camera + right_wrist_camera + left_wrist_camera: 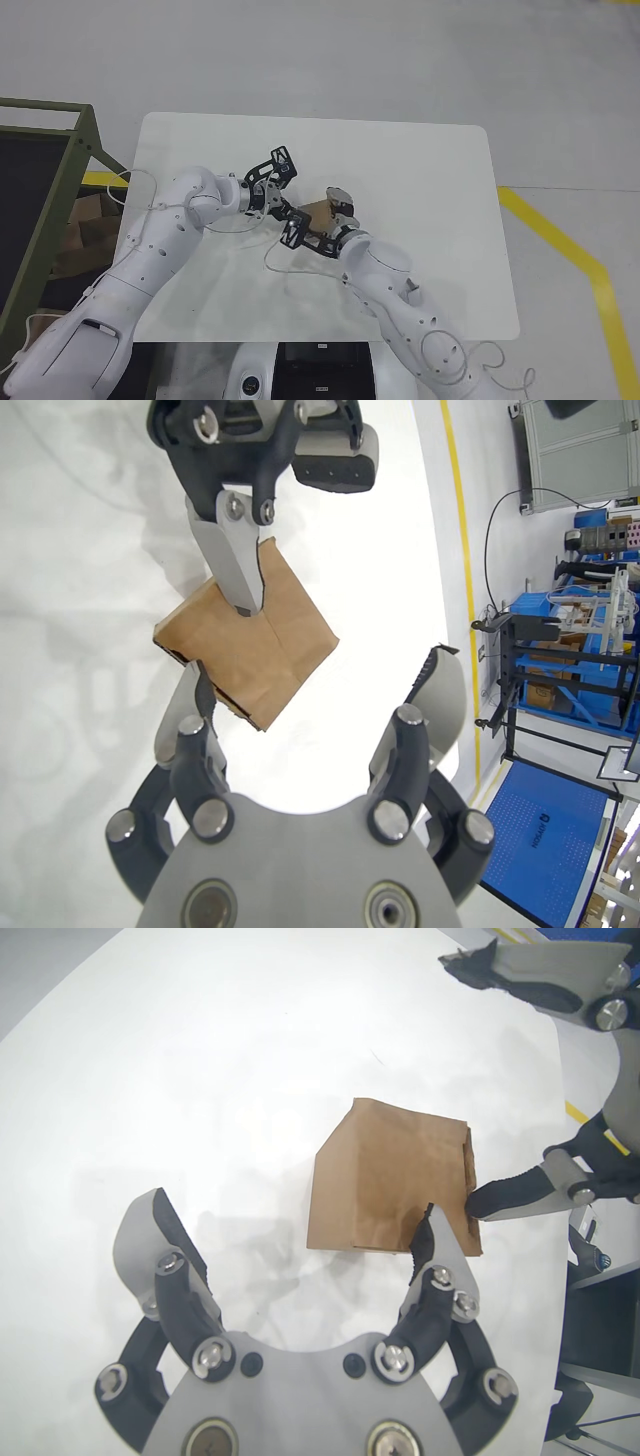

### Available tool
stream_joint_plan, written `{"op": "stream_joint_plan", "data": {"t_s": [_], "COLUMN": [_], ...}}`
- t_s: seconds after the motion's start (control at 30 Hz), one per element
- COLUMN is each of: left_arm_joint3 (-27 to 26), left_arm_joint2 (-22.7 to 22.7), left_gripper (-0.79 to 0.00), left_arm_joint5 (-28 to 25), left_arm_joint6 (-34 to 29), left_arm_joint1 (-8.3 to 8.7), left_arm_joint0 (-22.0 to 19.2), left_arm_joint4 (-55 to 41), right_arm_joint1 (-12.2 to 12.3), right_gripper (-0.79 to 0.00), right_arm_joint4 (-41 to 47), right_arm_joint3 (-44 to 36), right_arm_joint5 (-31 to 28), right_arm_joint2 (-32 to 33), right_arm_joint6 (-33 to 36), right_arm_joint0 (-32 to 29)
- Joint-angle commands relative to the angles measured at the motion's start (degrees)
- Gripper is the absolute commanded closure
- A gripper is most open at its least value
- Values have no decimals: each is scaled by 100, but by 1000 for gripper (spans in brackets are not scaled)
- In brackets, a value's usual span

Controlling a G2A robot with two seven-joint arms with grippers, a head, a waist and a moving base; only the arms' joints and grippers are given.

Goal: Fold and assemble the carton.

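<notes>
The carton (316, 210) is a small brown cardboard box, folded into shape and lying near the middle of the white table (420, 160). My left gripper (288, 188) comes in from the left and is open. One of its fingertips (429, 1233) rests on the carton (390, 1178), and the other finger stands over bare table. My right gripper (320, 665) is open too, with one fingertip (200, 692) against the carton's (250, 650) open, layered edge. Its other finger hangs free to the side. Neither gripper clamps the box.
A green-framed cart (40, 200) with cardboard pieces stands beside the table's left edge. Yellow floor tape (570, 250) runs past the right side. Blue racks (565, 660) stand farther off in the room. Bare tabletop surrounds the carton.
</notes>
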Motion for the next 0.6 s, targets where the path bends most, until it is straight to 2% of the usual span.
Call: {"op": "stream_joint_plan", "data": {"t_s": [0.0, 0.13, 0.33, 0.5, 0.57], "left_arm_joint3": [4, 9, -1, -30, -43], "left_arm_joint2": [1, 3, 7, -13, -24], "left_gripper": [-785, -785, -785, -785, -785], "left_arm_joint5": [-13, -17, -33, -29, -26], "left_arm_joint6": [4, 9, 7, 26, 31], "left_arm_joint1": [0, -1, -1, 6, 9], "left_arm_joint0": [0, -2, -1, 17, 26], "left_arm_joint4": [-3, 0, 5, 7, 0], "right_arm_joint1": [4, 20, 20, 17, 33], "right_gripper": [-686, -699, -693, -739, -785], "right_arm_joint4": [-16, -23, 61, 162, 152], "right_arm_joint3": [-91, -223, -51, -27, -122], "right_arm_joint5": [154, 298, 213, 257, 266], "right_arm_joint2": [56, 173, 234, 259, 300], "right_arm_joint6": [-35, -74, 17, -173, -286], "right_arm_joint0": [-44, -142, -138, -127, -191]}}
